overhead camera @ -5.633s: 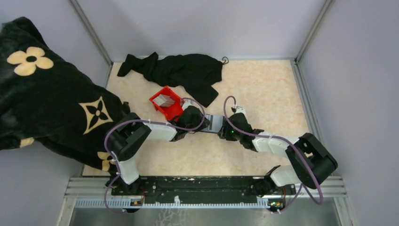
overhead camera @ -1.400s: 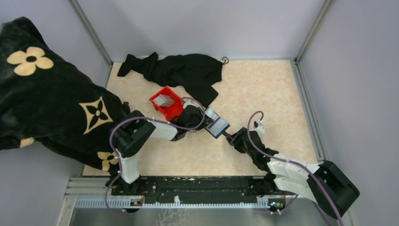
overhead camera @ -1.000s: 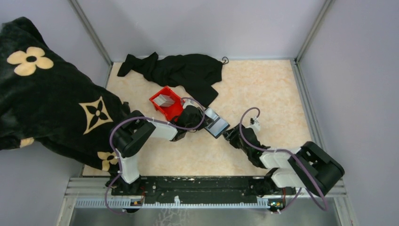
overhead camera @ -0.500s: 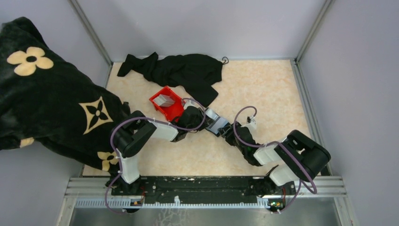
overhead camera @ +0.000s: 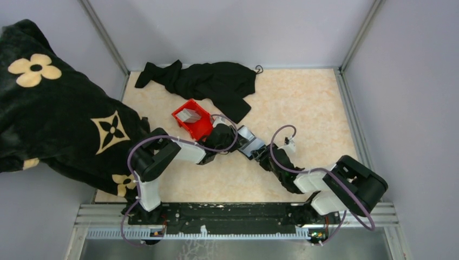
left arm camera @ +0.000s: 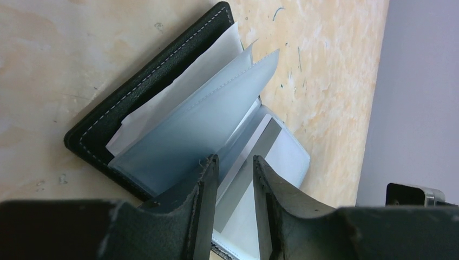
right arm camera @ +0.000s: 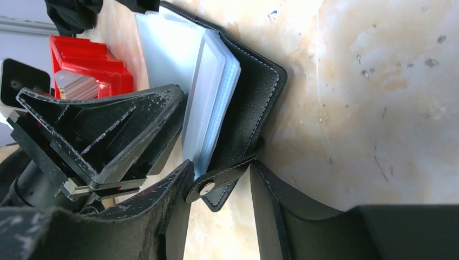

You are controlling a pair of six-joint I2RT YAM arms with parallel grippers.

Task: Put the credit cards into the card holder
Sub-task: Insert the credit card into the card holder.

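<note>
With the card holder [overhead camera: 250, 145] open mid-tabletop, my right gripper [right arm camera: 221, 168] straddles its snap tab [right arm camera: 208, 189] and my left gripper [left arm camera: 234, 162] sits half-parted over a sleeved card [left arm camera: 254, 142], though I cannot tell whether either clamps, so a pull could fold it shut and eject the card.

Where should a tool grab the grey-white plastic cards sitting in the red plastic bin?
Probably by their exposed top edge, coming down from above. The grey-white plastic cards appear to lean on edge inside the open-topped red plastic bin, whose walls block any sideways approach.
</note>
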